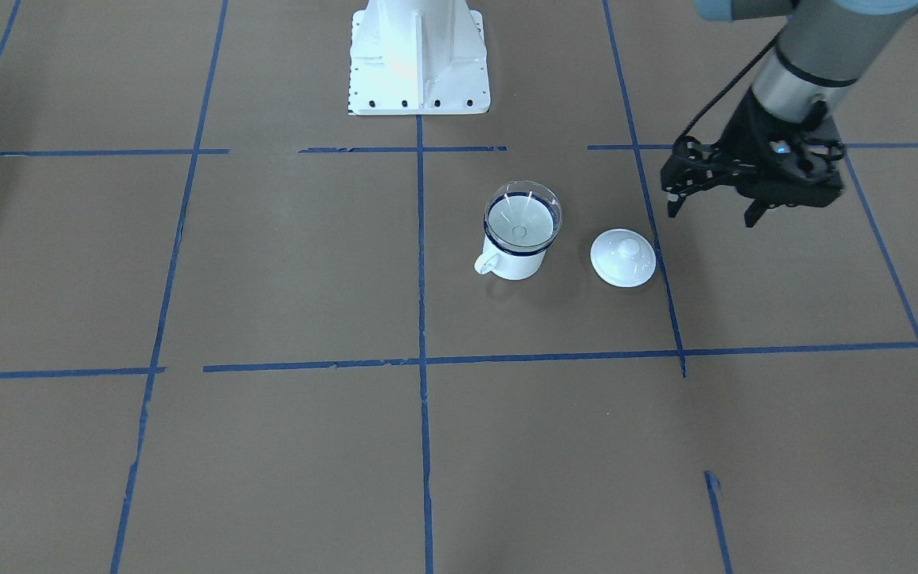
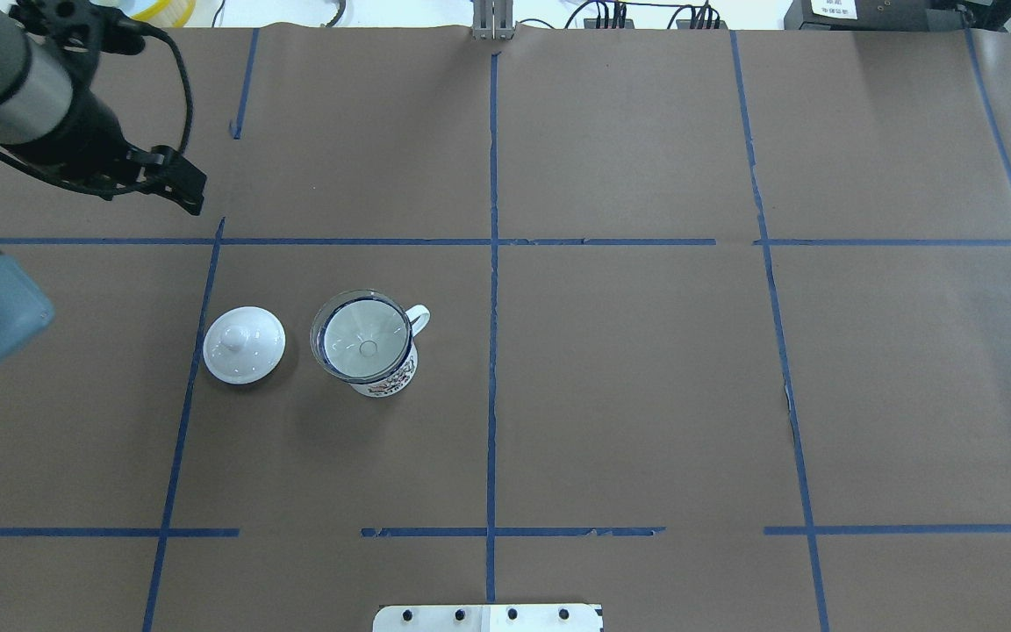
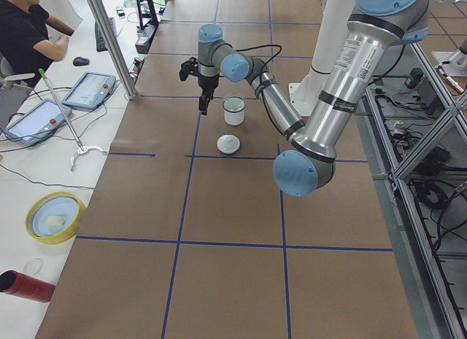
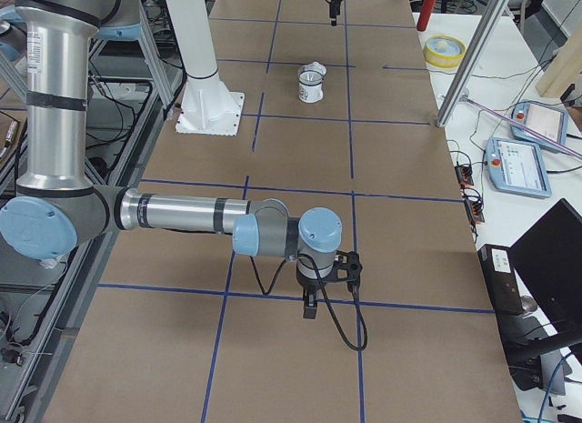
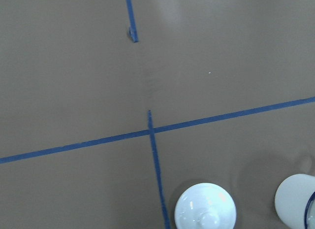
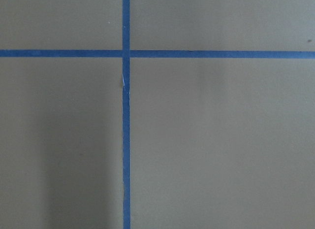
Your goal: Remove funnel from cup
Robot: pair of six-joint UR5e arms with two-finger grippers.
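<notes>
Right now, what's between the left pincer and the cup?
Only the white knobbed lid, slightly off the direct line from left pincer to cup; the rest is bare, seen in the front-facing view.

A: Entry, cup (image 1: pixel 519 265): colours recorded?
B: White, dark blue rim; a dark print is noted low on its wall.
A: And funnel (image 1: pixel 523 217)?
B: Colourless, clear. Beside the cup, lid (image 1: pixel 623 257): white. Beneath, table (image 1: pixel 268 279): brown, gridded with blue tape (image 1: pixel 421 279).

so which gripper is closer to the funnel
Left. The left gripper hangs beyond the lid that lies beside the funnel; the right gripper is far away on the opposite side.
</notes>
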